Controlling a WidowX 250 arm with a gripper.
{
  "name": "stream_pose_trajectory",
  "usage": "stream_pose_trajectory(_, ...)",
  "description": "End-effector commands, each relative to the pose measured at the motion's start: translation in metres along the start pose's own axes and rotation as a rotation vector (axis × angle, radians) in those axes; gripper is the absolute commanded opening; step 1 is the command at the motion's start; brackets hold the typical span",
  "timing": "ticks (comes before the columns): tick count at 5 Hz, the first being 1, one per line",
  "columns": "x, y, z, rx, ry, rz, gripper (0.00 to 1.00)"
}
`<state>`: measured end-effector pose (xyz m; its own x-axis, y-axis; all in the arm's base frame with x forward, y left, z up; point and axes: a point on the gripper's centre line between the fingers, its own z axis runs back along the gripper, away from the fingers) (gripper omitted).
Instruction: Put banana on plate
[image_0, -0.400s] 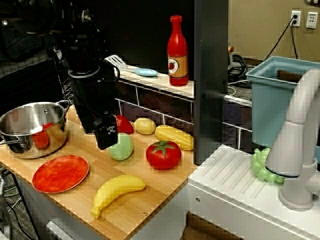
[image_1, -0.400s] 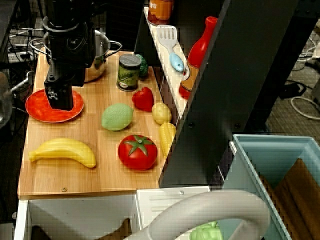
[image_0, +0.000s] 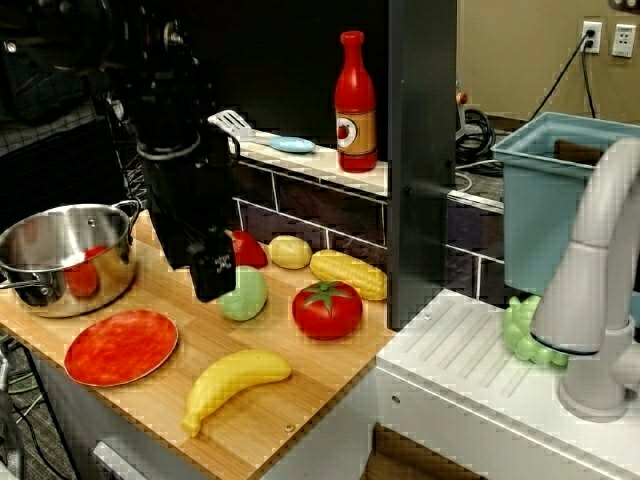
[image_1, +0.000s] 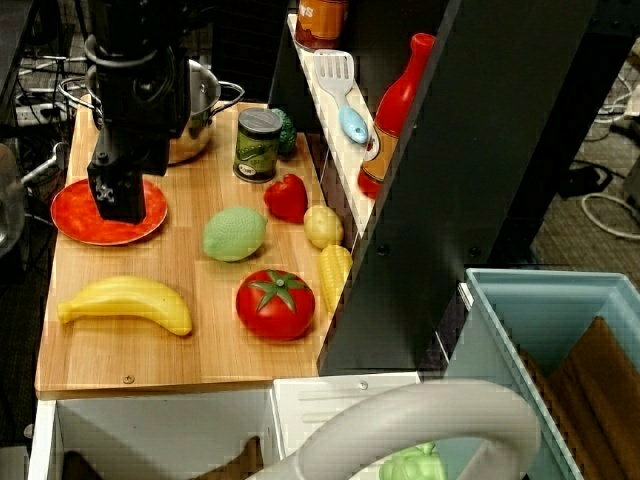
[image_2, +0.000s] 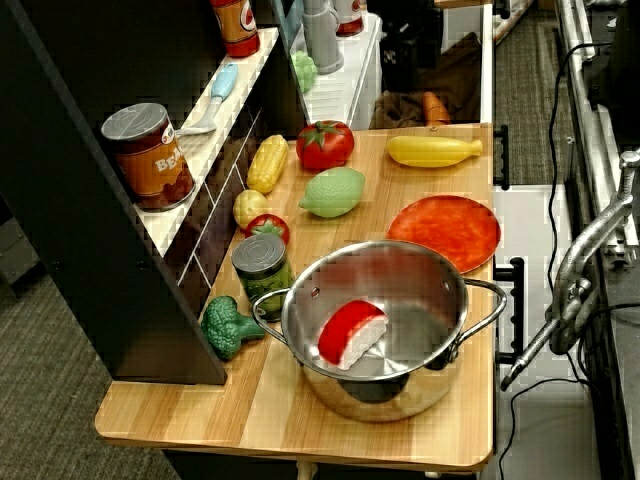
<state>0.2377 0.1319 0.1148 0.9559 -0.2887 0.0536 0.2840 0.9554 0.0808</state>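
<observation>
Viewing the wooden bench (image_0: 330, 375) from three sides, we see the banana (image_0: 232, 385) lying flat near its front edge, untouched, just beside but apart from the red-orange plate (image_0: 120, 347). Our black gripper (image_0: 212, 275) hangs above the bench between the steel pot (image_0: 62, 258) and a pale green fruit (image_0: 243, 293), holding nothing; we cannot tell how wide it stands. A tomato (image_0: 326, 309) and corn cob (image_0: 348, 273) sit behind the banana.
</observation>
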Motion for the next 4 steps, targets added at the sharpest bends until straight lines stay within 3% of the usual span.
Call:
stream_pose_trajectory(1,0.002,-0.002,-0.010,-0.007,0.055,0.060,1.00)
stream_pose_trajectory(4,-0.008,0.001,-0.029,-0.083,0.052,0.214,1.00)
